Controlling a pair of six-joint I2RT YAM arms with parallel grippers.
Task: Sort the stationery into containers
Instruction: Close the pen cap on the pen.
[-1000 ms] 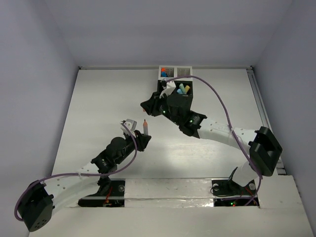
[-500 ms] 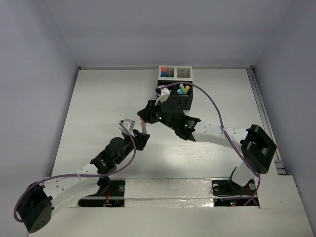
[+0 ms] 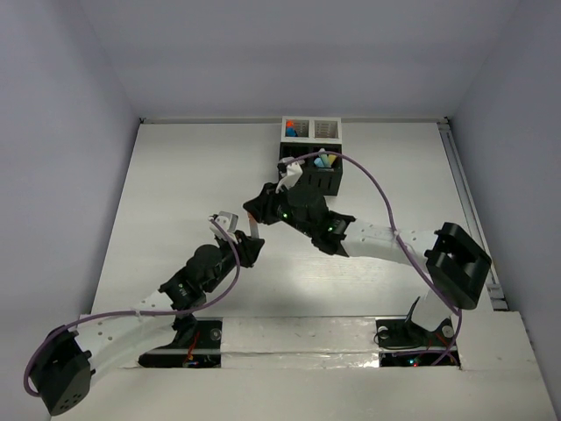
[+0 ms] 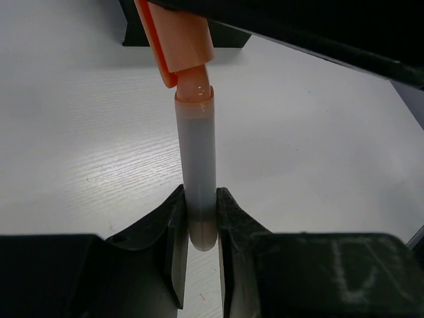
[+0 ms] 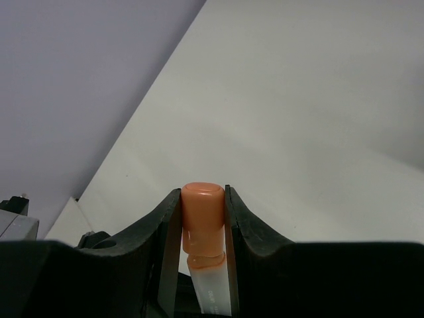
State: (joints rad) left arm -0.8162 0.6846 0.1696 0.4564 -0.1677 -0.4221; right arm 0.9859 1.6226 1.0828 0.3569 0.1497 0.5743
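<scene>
A white tabletop (image 3: 175,193) carries a black-and-white slotted organizer (image 3: 329,180) at its far edge, with pastel highlighters (image 3: 326,160) standing in its black part. Just in front of the organizer, on the arms' side, the left gripper (image 4: 200,212) is clamped on the bottom end of a grey-barrelled marker (image 4: 197,146). The right gripper (image 5: 202,218) is clamped on that marker's orange cap (image 5: 202,202), so both hold one marker.
</scene>
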